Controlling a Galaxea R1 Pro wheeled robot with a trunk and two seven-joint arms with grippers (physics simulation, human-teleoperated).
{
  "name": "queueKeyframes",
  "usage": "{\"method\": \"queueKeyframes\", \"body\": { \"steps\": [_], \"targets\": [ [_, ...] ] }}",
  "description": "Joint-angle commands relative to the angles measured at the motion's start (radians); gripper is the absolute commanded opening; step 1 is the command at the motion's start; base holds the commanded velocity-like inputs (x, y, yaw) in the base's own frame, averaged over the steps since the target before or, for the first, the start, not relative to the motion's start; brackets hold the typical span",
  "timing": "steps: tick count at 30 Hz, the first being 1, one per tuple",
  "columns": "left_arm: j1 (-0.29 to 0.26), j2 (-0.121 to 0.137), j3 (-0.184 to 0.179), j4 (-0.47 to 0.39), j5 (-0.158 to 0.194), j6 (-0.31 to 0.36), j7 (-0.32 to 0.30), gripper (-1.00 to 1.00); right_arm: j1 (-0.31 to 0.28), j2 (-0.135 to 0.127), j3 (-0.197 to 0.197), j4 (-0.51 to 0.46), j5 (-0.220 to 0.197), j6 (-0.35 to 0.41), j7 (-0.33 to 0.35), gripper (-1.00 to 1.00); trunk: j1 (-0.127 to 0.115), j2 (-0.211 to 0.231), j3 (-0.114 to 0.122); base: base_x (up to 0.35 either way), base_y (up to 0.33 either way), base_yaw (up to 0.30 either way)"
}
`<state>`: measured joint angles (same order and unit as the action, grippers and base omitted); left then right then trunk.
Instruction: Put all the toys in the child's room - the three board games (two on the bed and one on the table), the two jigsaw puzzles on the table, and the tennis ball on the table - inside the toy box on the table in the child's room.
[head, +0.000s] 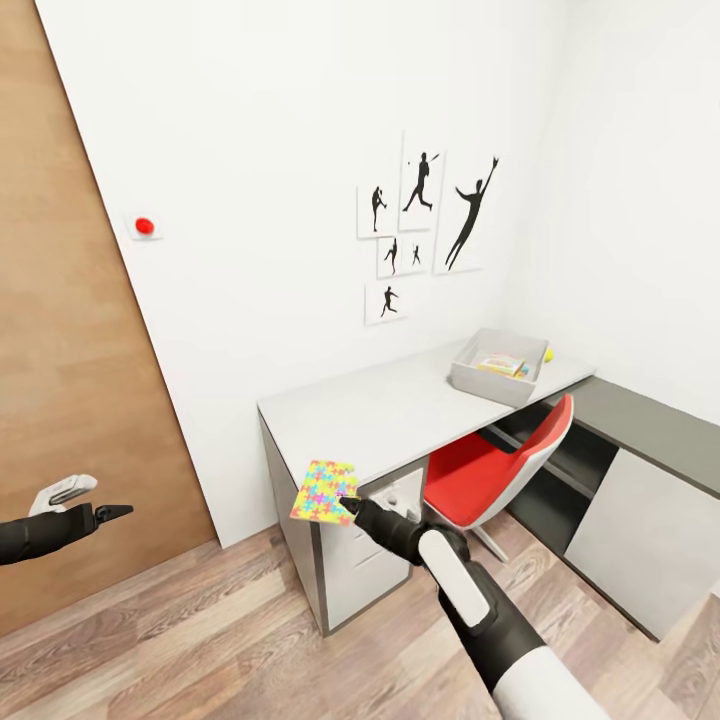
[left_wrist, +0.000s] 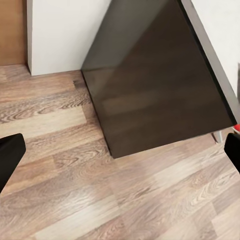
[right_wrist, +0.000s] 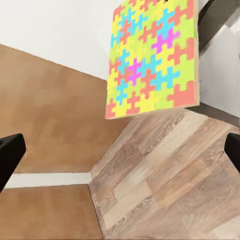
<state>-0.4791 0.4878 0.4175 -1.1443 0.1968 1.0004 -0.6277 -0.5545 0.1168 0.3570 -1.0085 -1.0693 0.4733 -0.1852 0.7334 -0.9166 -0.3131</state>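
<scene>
Head view: jigsaw puzzle (head: 323, 492) pinched in closed right tool (head: 350, 507), beside table (head: 400, 410) corner.

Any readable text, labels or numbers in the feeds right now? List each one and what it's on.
No readable text in any view.
Box in the toy box: printed cover too small and blurred to read.
Wall pictures: black sports silhouettes, no lettering.
Jigsaw puzzle at the right gripper: coloured pieces, no text.
Red button on the wall: unmarked.
</scene>
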Motion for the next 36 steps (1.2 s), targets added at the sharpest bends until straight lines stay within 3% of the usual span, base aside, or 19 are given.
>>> {"method": "queueKeyframes", "body": {
  "steps": [1, 5, 10, 36],
  "targets": [
    [-0.001, 0.0, 0.001, 0.0, 0.001, 0.006, -0.003, 1.0, -0.001, -0.001, -0.01, 0.016, -0.036, 0.001, -0.005, 1.0, 0.004, -0.008, -0.005, 0.0, 0.0, 0.0],
    [-0.001, 0.0, 0.001, 0.0, 0.001, 0.006, -0.003, 1.0, -0.001, -0.006, -0.059, 0.093, -0.139, 0.003, 0.009, 1.0, 0.019, -0.036, -0.017, 0.0, 0.0, 0.0],
    [-0.001, 0.0, 0.001, 0.001, 0.0, 0.006, -0.003, 1.0, -0.001, -0.01, -0.087, 0.141, -0.2, 0.004, 0.017, 1.0, 0.039, -0.071, -0.033, 0.0, 0.0, 0.0],
    [-0.001, -0.002, 0.001, 0.001, 0.001, 0.004, -0.003, 1.0, -0.001, -0.014, -0.097, 0.153, -0.205, -0.028, 0.035, 1.0, 0.138, -0.253, -0.114, 0.0, 0.0, 0.0]
  ]
}}
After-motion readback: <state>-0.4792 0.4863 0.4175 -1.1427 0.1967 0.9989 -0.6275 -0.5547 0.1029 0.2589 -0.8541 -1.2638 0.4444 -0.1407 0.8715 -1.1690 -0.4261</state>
